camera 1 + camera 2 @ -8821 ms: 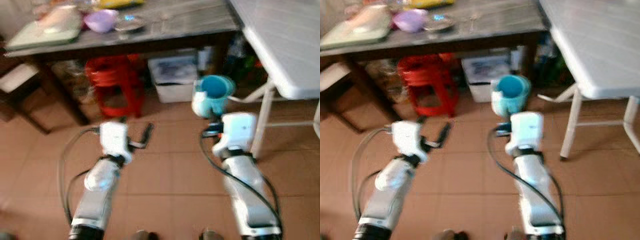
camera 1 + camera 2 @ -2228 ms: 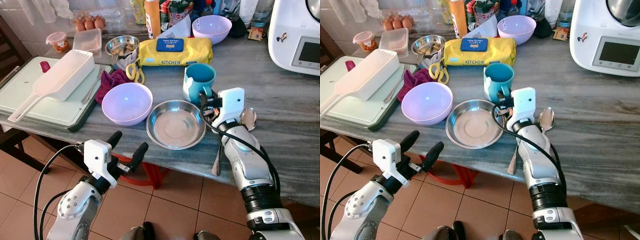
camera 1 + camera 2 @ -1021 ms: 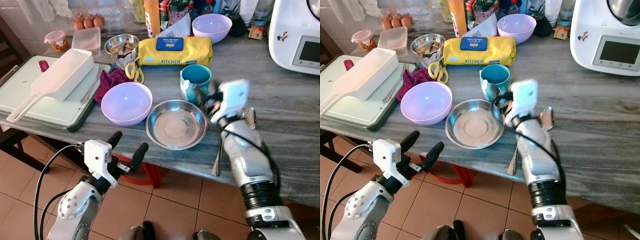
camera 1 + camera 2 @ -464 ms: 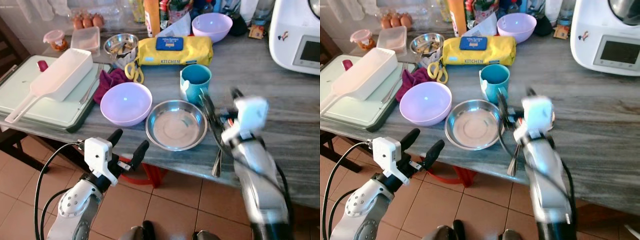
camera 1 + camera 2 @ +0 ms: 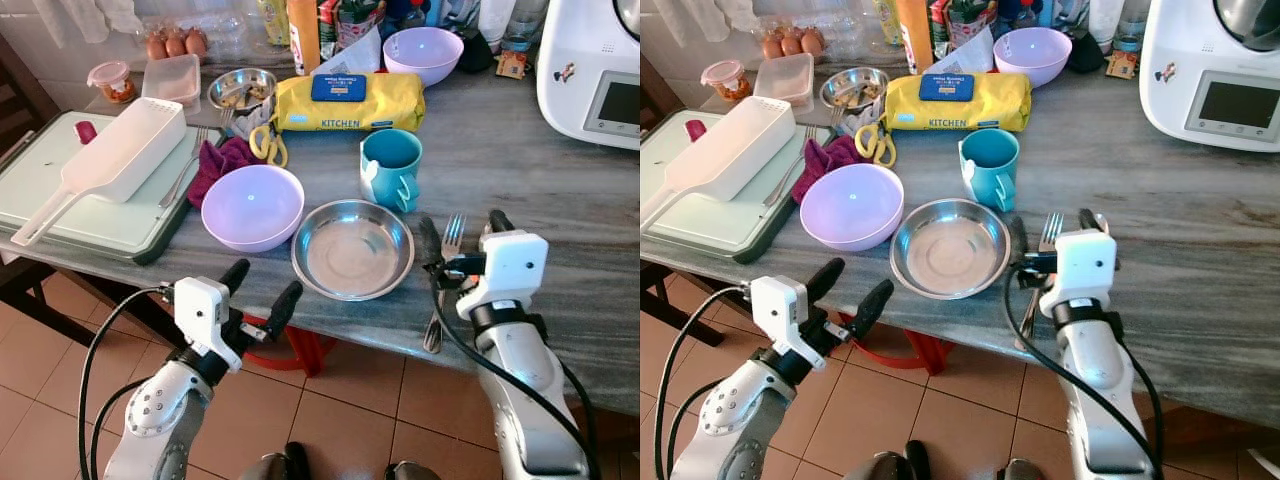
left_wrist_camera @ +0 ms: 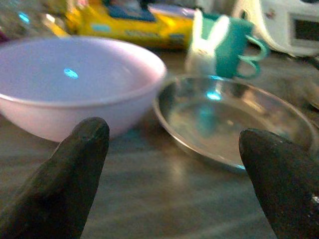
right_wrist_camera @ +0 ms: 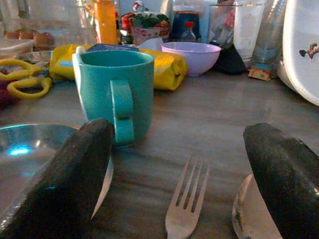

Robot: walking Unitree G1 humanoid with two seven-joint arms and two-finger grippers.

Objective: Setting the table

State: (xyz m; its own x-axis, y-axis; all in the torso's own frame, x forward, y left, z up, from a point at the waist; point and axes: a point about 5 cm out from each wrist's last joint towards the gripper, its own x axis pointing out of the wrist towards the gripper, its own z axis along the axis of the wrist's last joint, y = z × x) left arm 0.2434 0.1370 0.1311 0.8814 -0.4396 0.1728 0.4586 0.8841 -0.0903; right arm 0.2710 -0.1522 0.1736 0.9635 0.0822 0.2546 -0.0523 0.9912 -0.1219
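Right pincer [image 5: 1052,236] spread wide, pinching nothing, poised low over the fork [image 5: 1049,232] at the tabletop's [image 5: 1200,200] near edge, with the spoon [image 7: 251,214] just beside the fork on the side toward the right edge. Teal mug [image 5: 991,166] upright further in from that edge, handle facing the pincer, just behind the steel plate [image 5: 948,259]; lilac bowl [image 5: 853,204] beside the plate toward the left edge. Left pincer [image 5: 262,289] likewise spread and empty, hovering low over the tabletop's near edge, aimed at bowl and plate. Likely trouble: closing on fork and spoon together, given how close they lie; a flat fork slipping out from between thick black fingers on the smooth stone; a scraping finger pushing cutlery off the near edge, since handles appear to end close to it, perhaps overhanging. Also possible: the left-hand finger nudging the plate's rim, which sits almost against it, and sliding the plate toward the bowl. A reach further in risks knocking the mug by its handle. Hard to make out: fork and spoon handles, hidden under the white wrist housing and cable in the head views; whether a knife or another piece lies along the plate's rim, where the right wrist view shows a pale sliver behind one finger; the plate's near rim, blurred in the left wrist view.
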